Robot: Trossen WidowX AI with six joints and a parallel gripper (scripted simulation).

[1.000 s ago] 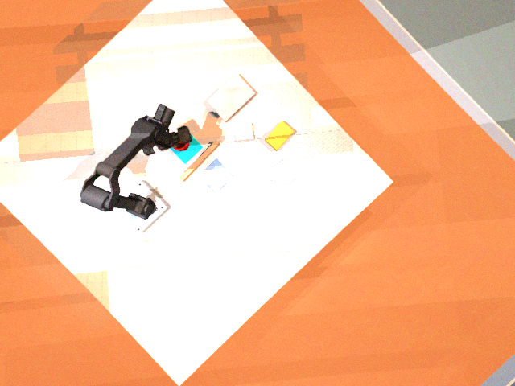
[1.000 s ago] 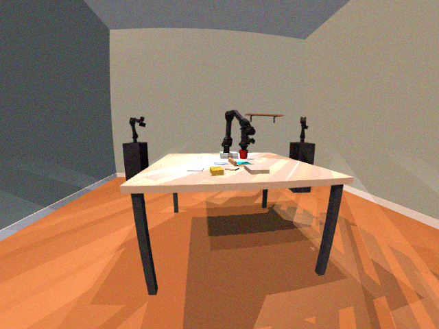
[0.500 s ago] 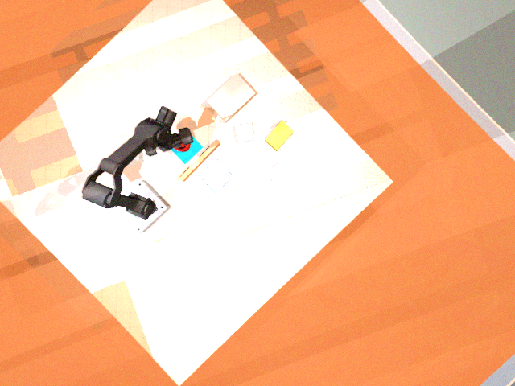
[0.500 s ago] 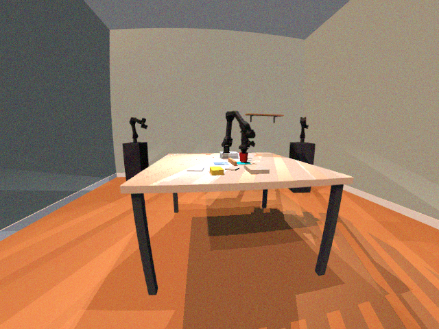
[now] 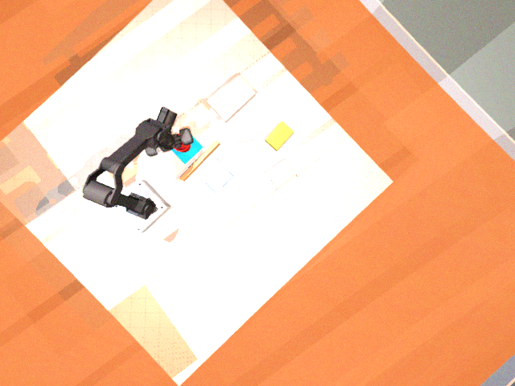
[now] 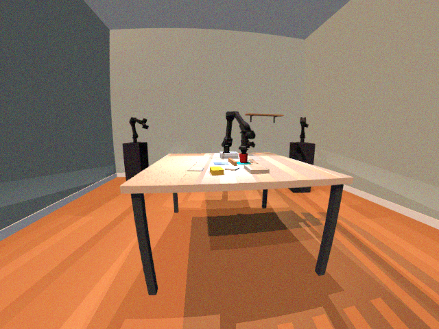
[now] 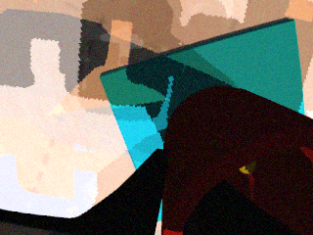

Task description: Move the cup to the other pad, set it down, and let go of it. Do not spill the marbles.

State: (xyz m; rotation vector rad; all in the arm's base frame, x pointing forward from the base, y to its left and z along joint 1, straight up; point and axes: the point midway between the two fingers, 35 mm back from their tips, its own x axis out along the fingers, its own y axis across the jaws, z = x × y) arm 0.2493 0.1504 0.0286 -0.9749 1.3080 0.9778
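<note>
one gripper (image 5: 181, 140) clamped on red cup (image 5: 183, 145) over cyan pad (image 5: 191, 153), wooden bar (image 5: 199, 161) alongside, yellow block (image 5: 278, 135) apart

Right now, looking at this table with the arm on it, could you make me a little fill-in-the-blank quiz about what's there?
1. The gripper is shut on a cup coloured ____.
2. The cup is over a pad coloured ____.
3. Apart from the pads lies a block coloured ____.
4. The table stands on a floor coloured ____.

Missing words: red; turquoise; yellow; orange
</note>
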